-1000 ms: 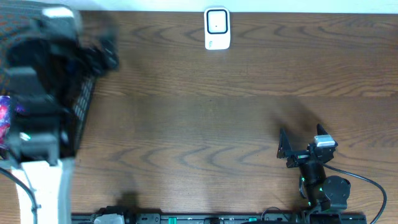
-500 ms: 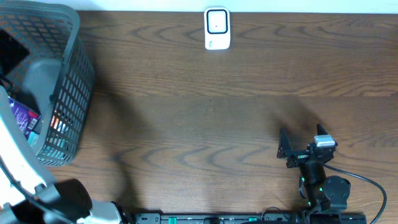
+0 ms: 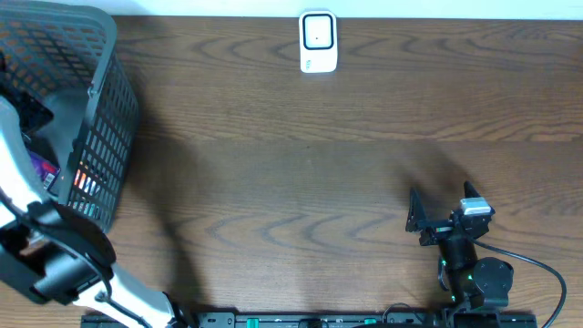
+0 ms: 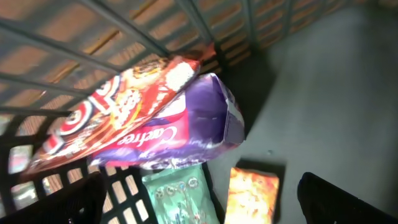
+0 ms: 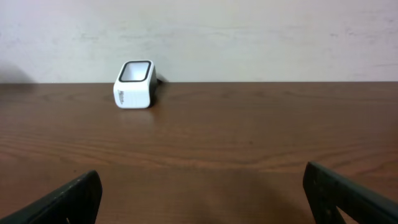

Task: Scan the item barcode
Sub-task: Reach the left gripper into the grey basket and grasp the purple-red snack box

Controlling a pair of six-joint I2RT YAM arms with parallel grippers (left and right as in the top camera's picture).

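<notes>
Inside the grey mesh basket [image 3: 107,137] at the table's left end lie several packets: a purple one [image 4: 186,130], a red snack bag [image 4: 112,106] leaning on the wall, a green one [image 4: 180,199] and an orange one [image 4: 252,196]. No barcode shows on any of them. My left gripper [image 4: 202,205] hangs open above the green and orange packets and holds nothing. The white scanner [image 3: 318,41] stands at the table's far edge. At the near right, my right gripper [image 3: 442,208] rests open and empty, facing the scanner [image 5: 134,84].
The basket's mesh wall [image 4: 124,31] rises close behind the packets, and its grey floor [image 4: 323,93] is bare to the right. My left arm [image 3: 55,260] reaches into the basket from the near left corner. Brown wooden table [image 3: 301,182] lies between basket and right arm.
The left arm swung from over the basket down towards the near left corner and now reaches back into the basket. The right arm and scanner have not moved.
</notes>
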